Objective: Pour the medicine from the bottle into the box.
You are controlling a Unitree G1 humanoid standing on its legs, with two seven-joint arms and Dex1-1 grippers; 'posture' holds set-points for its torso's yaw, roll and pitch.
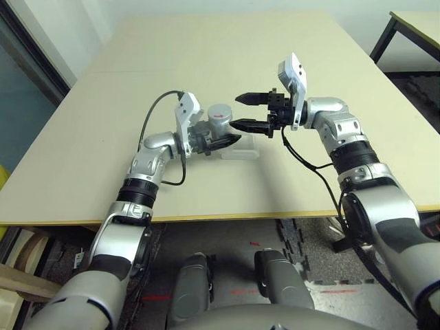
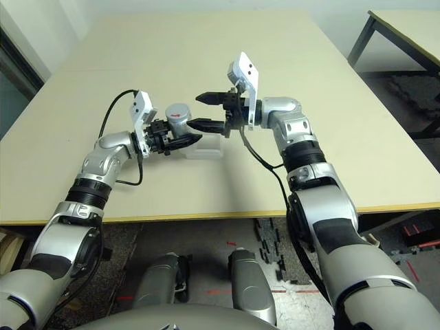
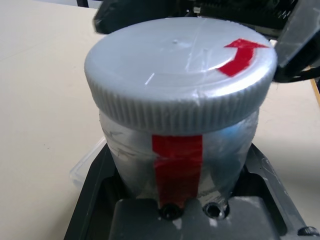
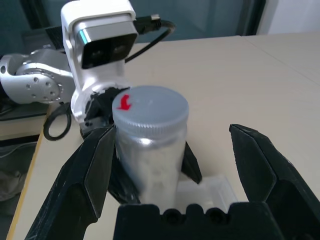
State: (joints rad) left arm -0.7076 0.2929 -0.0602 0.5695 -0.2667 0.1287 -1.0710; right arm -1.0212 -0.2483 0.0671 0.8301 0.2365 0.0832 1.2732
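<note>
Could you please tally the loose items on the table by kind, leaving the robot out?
Bottle, capped and held by the left gripper: 1
Cap, screwed on the bottle: 1
Clear plastic box: 1
Total: 3

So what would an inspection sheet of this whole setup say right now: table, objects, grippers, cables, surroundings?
Surface: beige table, bare around the work.
Job's things: bottle upright, grey cap on; clear box on the table beside it; medicine cannot be seen.
Clutter: nothing seen.
Grippers: left gripper shut on the bottle's body; right gripper open, fingertips just short of the cap, apart from it.
Cables: black cable loops at the left wrist, another hangs under the right.
Surroundings: second table at the far right.
</note>
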